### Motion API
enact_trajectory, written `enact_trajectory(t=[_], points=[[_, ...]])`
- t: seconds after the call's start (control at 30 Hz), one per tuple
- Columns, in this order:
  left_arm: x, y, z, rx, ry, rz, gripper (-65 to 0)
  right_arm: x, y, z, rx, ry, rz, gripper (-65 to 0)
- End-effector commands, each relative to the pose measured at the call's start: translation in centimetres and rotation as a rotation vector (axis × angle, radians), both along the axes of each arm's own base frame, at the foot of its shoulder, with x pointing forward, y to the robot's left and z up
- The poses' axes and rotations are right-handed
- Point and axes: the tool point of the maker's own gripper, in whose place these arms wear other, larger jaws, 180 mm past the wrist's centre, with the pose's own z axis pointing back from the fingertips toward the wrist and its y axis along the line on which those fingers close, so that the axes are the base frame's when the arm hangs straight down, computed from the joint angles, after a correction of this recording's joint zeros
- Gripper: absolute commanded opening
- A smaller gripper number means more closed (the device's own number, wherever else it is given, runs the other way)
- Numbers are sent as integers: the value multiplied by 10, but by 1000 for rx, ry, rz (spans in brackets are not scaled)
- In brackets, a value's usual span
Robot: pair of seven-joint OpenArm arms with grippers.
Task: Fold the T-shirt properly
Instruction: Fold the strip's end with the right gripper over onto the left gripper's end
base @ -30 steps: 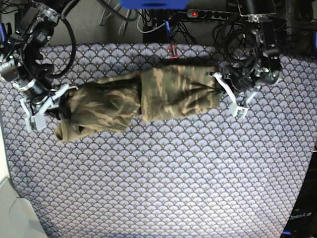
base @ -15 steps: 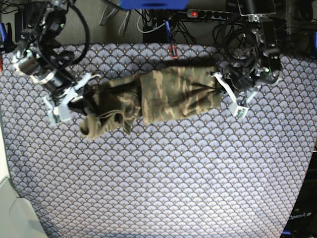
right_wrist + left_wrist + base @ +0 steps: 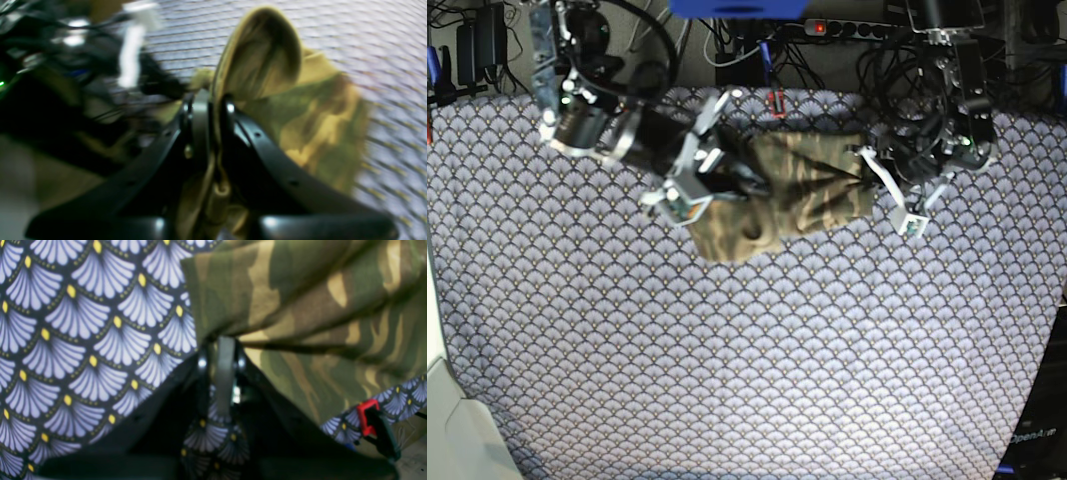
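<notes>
The T-shirt (image 3: 792, 195) is seen bunched into a short camouflage bundle on the purple scallop-patterned tablecloth (image 3: 757, 360) that covers the counter, near its far edge. The right pincer (image 3: 697, 185) is closed on a fold of the cloth at the bundle's left end; in the right wrist view the fabric (image 3: 300, 113) is pinched between the two black fingers (image 3: 200, 113), though that view is heavily blurred and little beyond the grip can be made out. The left pincer (image 3: 889, 190) is closed on the opposite edge; in the left wrist view its tips (image 3: 223, 353) are seen pinching the shirt's hem (image 3: 300, 306). The upper part of the shirt under the right arm is covered by the arm in the base view. A red clip (image 3: 366, 416) is partly cut off at the cloth's edge.
</notes>
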Motion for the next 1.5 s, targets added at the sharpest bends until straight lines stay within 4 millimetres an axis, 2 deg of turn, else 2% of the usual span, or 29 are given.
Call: enact_trajectory(t=[0.0, 0.13, 0.2, 0.27, 0.37, 0.57, 0.77, 0.93, 1.27, 1.47], points=[[4, 5, 4, 17, -15, 5, -612, 1, 9, 16, 73, -26, 6, -650], [3, 5, 3, 17, -12, 5, -612, -6, 35, 3, 23, -24, 71, -650], [3, 5, 3, 17, -12, 5, -612, -6, 40, 1, 7, -29, 79, -650], [2, 4, 3, 15, -11, 5, -611, 0, 47, 9, 15, -58, 80, -650], [2, 4, 3, 15, -11, 5, -611, 9, 51, 4, -15, -72, 90, -650], [2, 3, 3, 11, -11, 7, -611, 20, 63, -16, -18, -9, 106, -650], [3, 2, 4, 5, -14, 7, -611, 4, 95, -31, 51, 48, 174, -650], [3, 2, 4, 5, -14, 6, -611, 0, 116, -40, 74, 84, 215, -650], [1, 3, 5, 15, 3, 1, -611, 26, 126, -49, 55, 98, 215, -650], [6, 24, 23, 11, -44, 116, -611, 29, 126, -46, 87, 90, 201, -650]])
